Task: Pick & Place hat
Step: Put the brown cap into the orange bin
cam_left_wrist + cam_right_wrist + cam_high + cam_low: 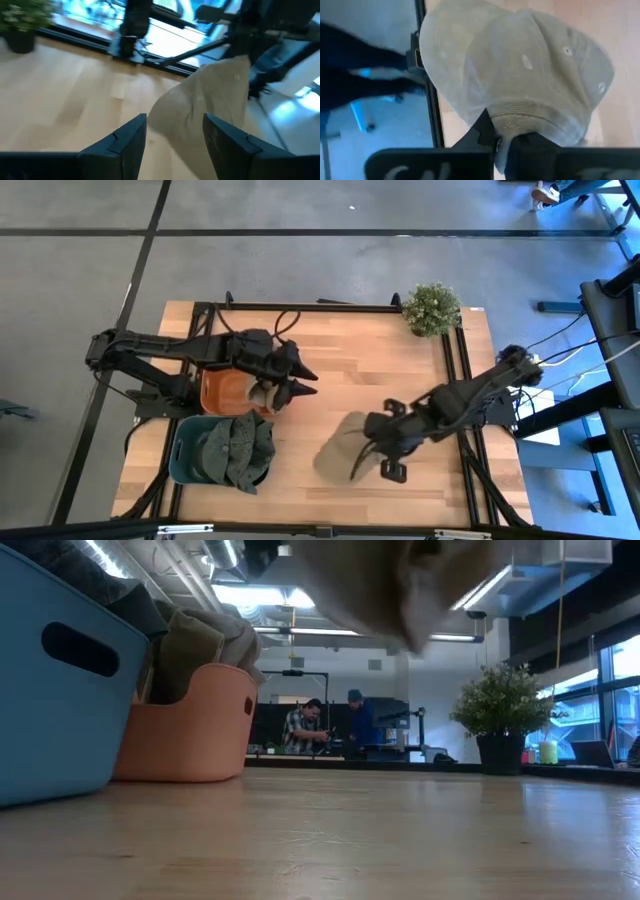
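Observation:
A beige corduroy hat [340, 445] hangs from my right gripper [372, 460] over the near middle of the table. It fills the right wrist view [520, 65] and shows blurred at the top of the low view [400, 580]. My right gripper [512, 137] is shut on it. My left gripper [312, 381] is open, hovering beside the orange bin [228, 390] and pointing toward the hat [210, 105]. It touches nothing, and its fingers [175, 125] stand well apart. My right gripper pinches the beige hat between its two fingers at a ribbed, bunched part of its edge [520, 122]. The rest of the hat spreads out beyond the fingertips. The hat is lifted clear of the table, as the low view shows; how many layers are caught I cannot tell.
An orange bin [190, 725] holding a beige hat and a blue bin [195, 450] heaped with green hats stand at the table's left. A potted plant [433, 308] sits at the far right corner. Bare wood lies between the arms [380, 370]. People stand in the room behind [330, 725].

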Controlling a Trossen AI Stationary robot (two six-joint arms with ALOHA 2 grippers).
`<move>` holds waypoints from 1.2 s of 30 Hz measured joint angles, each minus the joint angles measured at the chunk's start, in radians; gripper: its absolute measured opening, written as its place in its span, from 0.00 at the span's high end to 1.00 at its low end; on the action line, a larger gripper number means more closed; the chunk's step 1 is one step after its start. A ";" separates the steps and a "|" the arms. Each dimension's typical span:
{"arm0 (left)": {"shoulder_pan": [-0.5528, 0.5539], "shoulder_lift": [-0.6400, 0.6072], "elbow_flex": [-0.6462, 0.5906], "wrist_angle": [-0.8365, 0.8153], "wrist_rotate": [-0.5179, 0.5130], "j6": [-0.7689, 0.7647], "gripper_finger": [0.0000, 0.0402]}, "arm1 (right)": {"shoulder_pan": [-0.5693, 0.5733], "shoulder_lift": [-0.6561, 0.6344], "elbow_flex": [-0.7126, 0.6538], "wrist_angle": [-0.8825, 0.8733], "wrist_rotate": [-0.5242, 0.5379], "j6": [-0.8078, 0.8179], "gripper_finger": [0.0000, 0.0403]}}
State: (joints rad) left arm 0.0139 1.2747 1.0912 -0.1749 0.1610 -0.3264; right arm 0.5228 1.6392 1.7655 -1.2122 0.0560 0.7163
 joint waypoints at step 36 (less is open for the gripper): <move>-0.005 0.000 0.000 -0.001 0.223 0.119 0.52 | -0.084 0.418 0.580 -0.196 0.389 -0.998 0.98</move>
State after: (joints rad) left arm 0.0091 1.2743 1.0912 -0.1761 0.3836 -0.2072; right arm 0.4390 2.0571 2.3455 -1.4084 0.4450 -0.2820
